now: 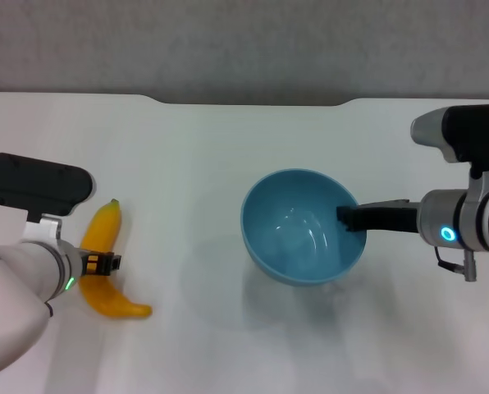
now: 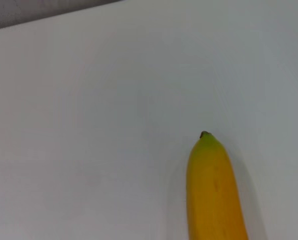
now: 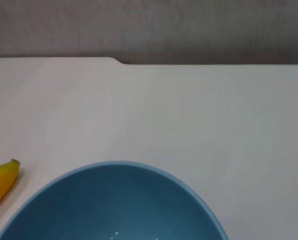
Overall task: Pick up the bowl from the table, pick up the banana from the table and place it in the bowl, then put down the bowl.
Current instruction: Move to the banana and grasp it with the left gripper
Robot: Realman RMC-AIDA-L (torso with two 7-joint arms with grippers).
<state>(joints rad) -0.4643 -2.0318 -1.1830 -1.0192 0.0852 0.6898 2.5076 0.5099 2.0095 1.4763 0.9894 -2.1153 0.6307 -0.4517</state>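
Bowl (image 1: 298, 246) and banana (image 1: 105, 271), one each

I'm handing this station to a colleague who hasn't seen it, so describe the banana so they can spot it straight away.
Start from the white table and look to the robot's left, well away from the light blue bowl that the right gripper reaches at its rim. The banana lies flat there, with the left gripper at its middle. It is the only curved, yellow-orange thing, with a dark greenish tip.
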